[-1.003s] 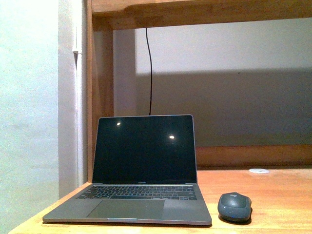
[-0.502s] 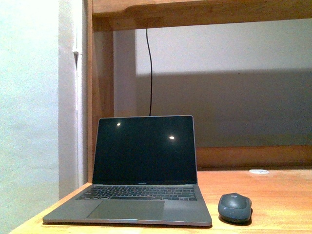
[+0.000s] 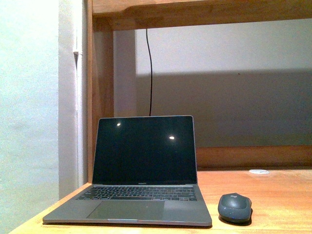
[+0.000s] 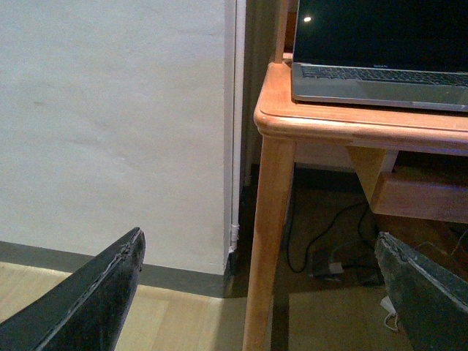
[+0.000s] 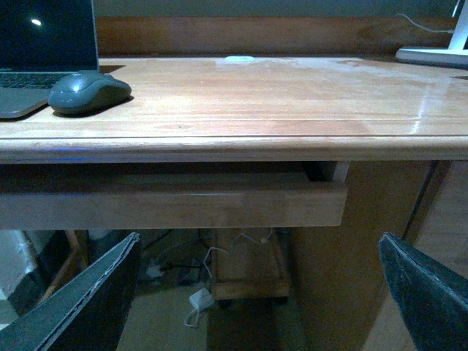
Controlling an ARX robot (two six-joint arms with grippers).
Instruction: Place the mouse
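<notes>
The dark grey mouse (image 3: 234,207) (image 5: 88,91) rests on the wooden desk (image 3: 273,200), just right of the open laptop (image 3: 144,170). Neither arm shows in the front view. My left gripper (image 4: 263,292) hangs open below desk height, in front of the desk's left leg (image 4: 267,241), with nothing between its fingers. In its own wrist view my right gripper (image 5: 259,292) is open too, low in front of the desk's front edge (image 5: 234,150), well away from the mouse.
A small white disc (image 3: 258,171) lies at the back of the desk. A black cable (image 3: 150,73) hangs down the wall behind the laptop. Cables and a plug lie on the floor under the desk (image 5: 197,296). A white object (image 5: 431,55) sits at the desk's far right.
</notes>
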